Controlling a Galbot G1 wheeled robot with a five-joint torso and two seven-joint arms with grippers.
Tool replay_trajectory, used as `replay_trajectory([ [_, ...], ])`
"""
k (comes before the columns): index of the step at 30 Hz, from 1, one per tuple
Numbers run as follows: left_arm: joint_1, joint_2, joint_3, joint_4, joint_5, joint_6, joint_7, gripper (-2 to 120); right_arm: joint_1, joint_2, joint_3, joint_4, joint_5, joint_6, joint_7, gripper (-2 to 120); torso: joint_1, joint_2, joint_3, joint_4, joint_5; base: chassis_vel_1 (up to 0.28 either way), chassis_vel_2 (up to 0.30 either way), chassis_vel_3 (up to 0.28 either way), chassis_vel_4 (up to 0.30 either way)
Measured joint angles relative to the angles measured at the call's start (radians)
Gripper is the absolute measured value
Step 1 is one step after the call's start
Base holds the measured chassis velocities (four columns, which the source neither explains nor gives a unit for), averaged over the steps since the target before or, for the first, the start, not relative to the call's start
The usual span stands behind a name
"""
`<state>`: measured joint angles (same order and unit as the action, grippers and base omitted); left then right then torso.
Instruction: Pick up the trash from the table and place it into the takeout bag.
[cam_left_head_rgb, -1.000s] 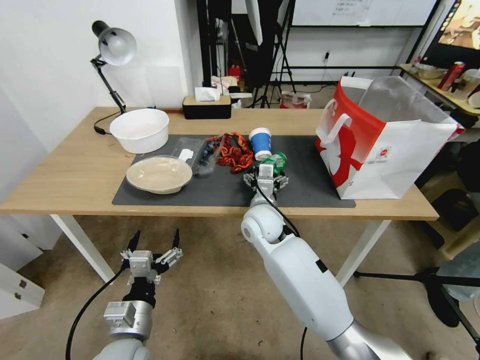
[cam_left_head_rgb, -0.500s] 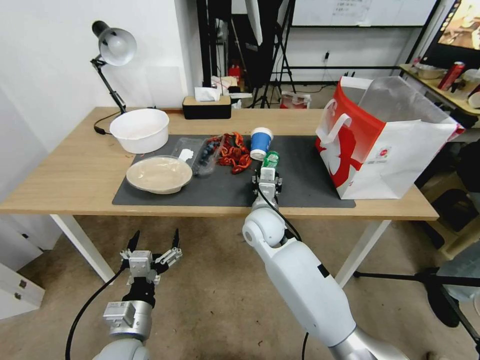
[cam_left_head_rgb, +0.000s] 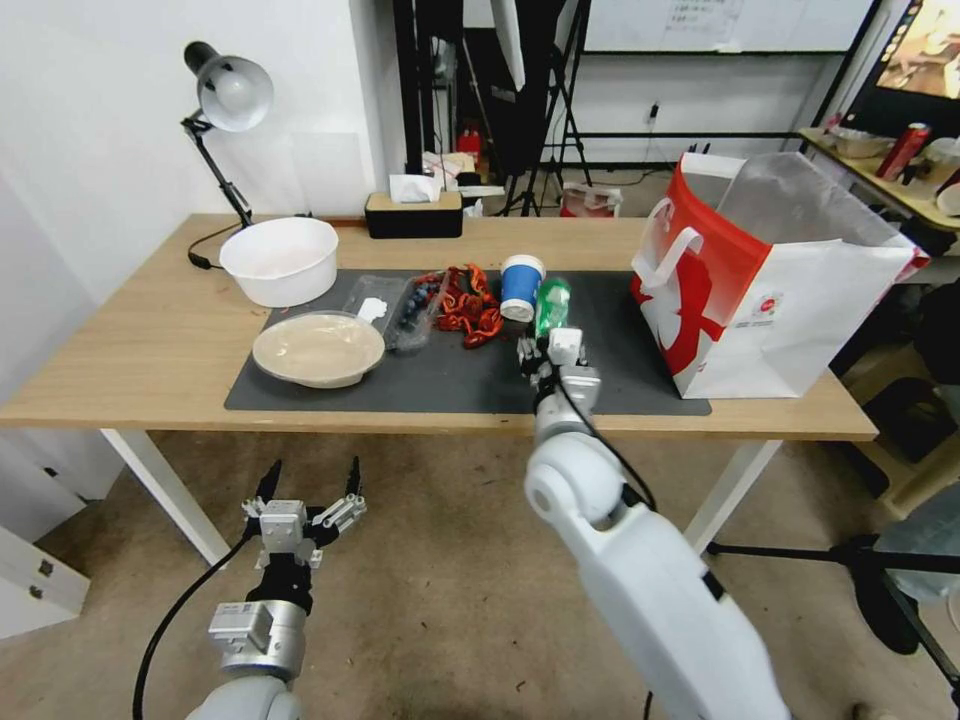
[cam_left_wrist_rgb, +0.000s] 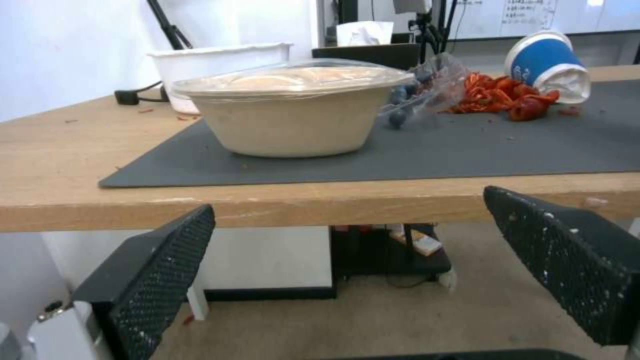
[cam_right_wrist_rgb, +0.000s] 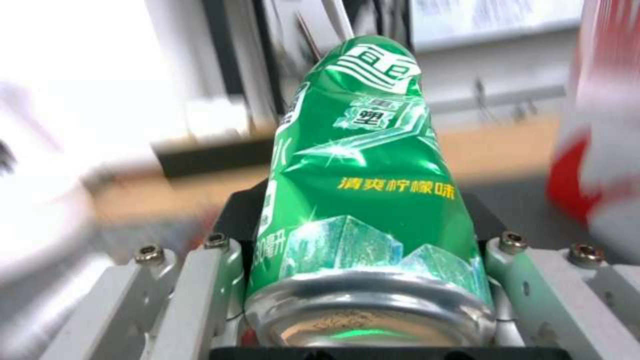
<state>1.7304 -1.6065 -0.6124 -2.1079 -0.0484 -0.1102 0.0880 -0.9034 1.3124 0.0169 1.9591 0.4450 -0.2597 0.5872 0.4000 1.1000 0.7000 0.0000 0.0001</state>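
Since a second ago, the right pincer (cam_left_head_rgb: 553, 345) is lifting the crushed green can (cam_left_head_rgb: 551, 299) off the dark mat (cam_left_head_rgb: 610, 370), now tilting toward the takeout bag (cam_left_head_rgb: 770, 290). It is clenching the can at its base. Carrying it well means clearing the bag's rim before releasing over the liner. Below the worktop (cam_left_head_rgb: 150, 340), the left pincer (cam_left_head_rgb: 308, 485) is hanging parked, fingers spread.

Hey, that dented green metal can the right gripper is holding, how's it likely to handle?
The dented green metal can is creased, so it is probably thin, empty and light. Its glossy skin may slip in the right gripper. Set down sideways, the round body could roll.
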Motion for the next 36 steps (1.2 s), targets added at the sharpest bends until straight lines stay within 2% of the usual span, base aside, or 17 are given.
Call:
replay_trajectory([
  [2, 0.001, 0.000, 0.003, 0.000, 0.004, 0.000, 0.000, 100, 0.004, -0.027, 0.047, 0.043, 0.005, 0.032, -0.050, 44, 0.000, 0.000, 0.000, -0.0002, 0.0001, 0.000, 0.000, 0.000, 0.000],
  [7, 0.005, -0.001, 0.007, 0.000, 0.010, -0.003, 0.000, 100, 0.064, -0.073, 0.147, 0.095, 0.046, 0.045, -0.079, 44, 0.000, 0.000, 0.000, -0.0001, 0.0001, 0.000, 0.000, 0.000, 0.000],
  [13, 0.010, -0.002, 0.013, -0.002, 0.015, -0.010, 0.000, 100, 0.194, -0.140, 0.275, 0.064, 0.127, -0.032, 0.025, 44, 0.000, 0.000, 0.000, -0.0001, 0.0002, 0.000, 0.000, 0.000, 0.000],
  [15, 0.010, -0.002, 0.014, -0.002, 0.015, -0.010, 0.000, 100, 0.205, -0.145, 0.289, 0.053, 0.132, -0.043, 0.040, 44, 0.000, 0.000, 0.000, 0.0000, 0.0003, 0.000, 0.000, 0.000, 0.000],
  [19, 0.014, -0.002, 0.018, -0.006, 0.017, -0.013, 0.001, 100, 0.245, -0.159, 0.375, 0.006, 0.185, -0.132, 0.142, 44, 0.000, 0.000, 0.000, -0.0001, 0.0000, 0.000, 0.000, 0.000, 0.000],
  [24, 0.017, -0.002, 0.018, -0.007, 0.019, -0.015, 0.001, 100, 0.254, -0.163, 0.423, -0.021, 0.216, -0.185, 0.190, 44, 0.000, 0.000, 0.000, -0.0001, 0.0001, 0.000, 0.000, 0.000, 0.000],
  [26, 0.018, -0.002, 0.018, -0.008, 0.020, -0.016, 0.001, 100, 0.254, -0.164, 0.432, -0.022, 0.227, -0.196, 0.198, 48, 0.000, 0.000, 0.000, -0.0001, 0.0000, 0.000, 0.000, 0.000, 0.000],
  [30, 0.019, -0.002, 0.022, -0.009, 0.024, -0.017, 0.002, 100, 0.252, -0.166, 0.441, -0.021, 0.244, -0.214, 0.206, 68, 0.000, 0.000, 0.000, 0.0000, -0.0001, 0.000, 0.000, 0.000, 0.000],
  [31, 0.019, -0.002, 0.022, -0.009, 0.024, -0.017, 0.002, 100, 0.252, -0.166, 0.441, -0.021, 0.244, -0.214, 0.206, 68, 0.000, 0.000, 0.000, 0.0000, -0.0001, 0.000, 0.000, 0.000, 0.000],
  [34, 0.020, -0.002, 0.022, -0.009, 0.024, -0.017, 0.002, 100, 0.252, -0.165, 0.444, -0.020, 0.252, -0.216, 0.209, 82, 0.000, 0.000, 0.000, 0.0000, -0.0001, 0.000, 0.000, 0.000, 0.000],
  [36, 0.020, -0.002, 0.021, -0.010, 0.024, -0.017, 0.002, 100, 0.252, -0.165, 0.445, -0.019, 0.256, -0.215, 0.209, 84, 0.000, 0.000, 0.000, 0.0000, -0.0001, 0.000, 0.000, 0.000, 0.000],
])
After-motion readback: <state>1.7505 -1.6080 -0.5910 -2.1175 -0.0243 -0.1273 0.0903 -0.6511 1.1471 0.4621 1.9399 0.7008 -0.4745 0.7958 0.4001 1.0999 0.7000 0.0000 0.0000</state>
